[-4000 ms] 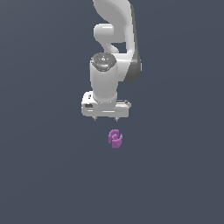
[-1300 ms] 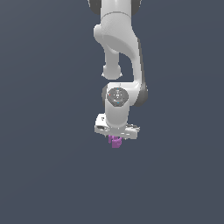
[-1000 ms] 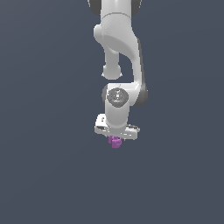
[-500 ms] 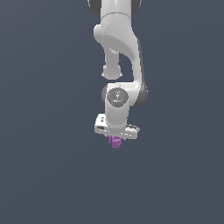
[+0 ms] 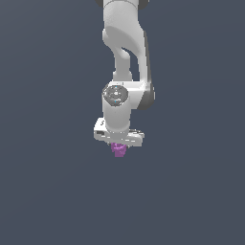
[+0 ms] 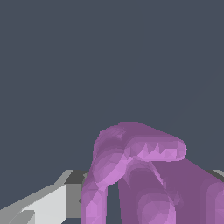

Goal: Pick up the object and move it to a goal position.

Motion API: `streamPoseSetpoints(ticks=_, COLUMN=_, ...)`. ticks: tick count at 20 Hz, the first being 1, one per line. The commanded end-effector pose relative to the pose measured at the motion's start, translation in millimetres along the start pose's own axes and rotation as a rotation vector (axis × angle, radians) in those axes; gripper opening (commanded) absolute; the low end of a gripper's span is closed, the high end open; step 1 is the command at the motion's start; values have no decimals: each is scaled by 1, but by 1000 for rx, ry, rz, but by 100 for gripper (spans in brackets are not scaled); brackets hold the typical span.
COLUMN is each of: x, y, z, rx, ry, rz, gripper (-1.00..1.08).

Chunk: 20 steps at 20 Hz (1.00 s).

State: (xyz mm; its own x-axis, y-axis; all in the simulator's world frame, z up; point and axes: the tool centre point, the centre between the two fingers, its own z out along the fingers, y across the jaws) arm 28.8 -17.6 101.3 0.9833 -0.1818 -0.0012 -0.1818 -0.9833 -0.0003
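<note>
So the arm (image 5: pixel 125 52) comes down from the top of the exterior view, and the gripper (image 5: pixel 118 146) points straight down with the object (image 5: pixel 118 150) right under the white palm bar. Only the lower half of that purple lump pokes out below the bar; the fingers themselves I can't really make out from out there, they're too small and tucked in. In the wrist view the object (image 6: pixel 144 175) fills the lower middle and right of the frame close to the camera, all knobbly curled lobes, and there's a white finger (image 6: pixel 41 205) just beside it on one side, with a sliver of something grey at the other edge that's probably the other one. Looks like it sits between them, but honestly I can't tell if the jaws are actually pinched on it or just sitting around it. Everything else is flat dark grey-blue background, with no edge or surface line to place things against
</note>
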Motion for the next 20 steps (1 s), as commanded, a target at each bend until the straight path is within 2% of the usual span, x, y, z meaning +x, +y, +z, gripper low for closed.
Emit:
streamPoseSetpoints(ticks=1, x=-2, y=19, z=-16, rx=0, ry=1, rz=2, gripper=-100)
streamPoseSetpoints(ticks=7, x=-7, y=64, z=-53, rx=0, ry=1, rz=2, gripper=-100)
streamPoseSetpoints(ticks=11, x=-8, y=83, z=-69, rx=0, ry=1, rz=2, gripper=-100)
streamPoseSetpoints(ticks=15, x=-8, y=92, z=-76, rx=0, ry=1, rz=2, gripper=-100)
streamPoseSetpoints(ticks=20, x=-7, y=89, z=-74, rx=0, ry=1, rz=1, gripper=-100)
